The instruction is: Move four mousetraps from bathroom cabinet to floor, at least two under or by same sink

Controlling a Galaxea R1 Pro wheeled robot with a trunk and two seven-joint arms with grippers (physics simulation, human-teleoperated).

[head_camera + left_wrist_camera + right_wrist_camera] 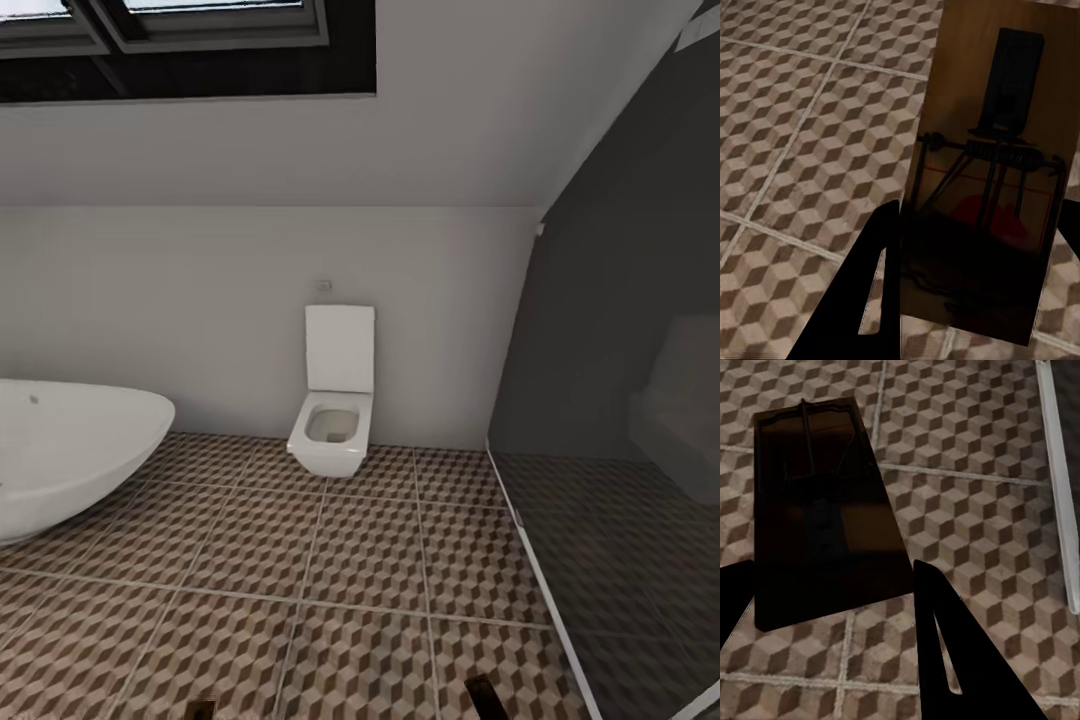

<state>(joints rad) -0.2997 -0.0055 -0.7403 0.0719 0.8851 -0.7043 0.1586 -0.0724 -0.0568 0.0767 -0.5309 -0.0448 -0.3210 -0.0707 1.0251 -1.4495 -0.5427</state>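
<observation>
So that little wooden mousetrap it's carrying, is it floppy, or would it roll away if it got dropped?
Probably neither. The mousetrap looks like a flat, straight-edged wooden board between the left fingers, so likely stiff and light. Being flat, it should land and stay put on the tiled floor, not roll. Its thin wire parts might bend or snap shut if knocked.

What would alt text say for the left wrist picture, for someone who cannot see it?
A tan wooden mousetrap with a dark metal spring and bar is held upright between the dark fingers of the robot's left pincer, close to the camera. Beyond it lies the bathroom floor, tiled in a brown, beige and white cube pattern with pale grout.
</observation>
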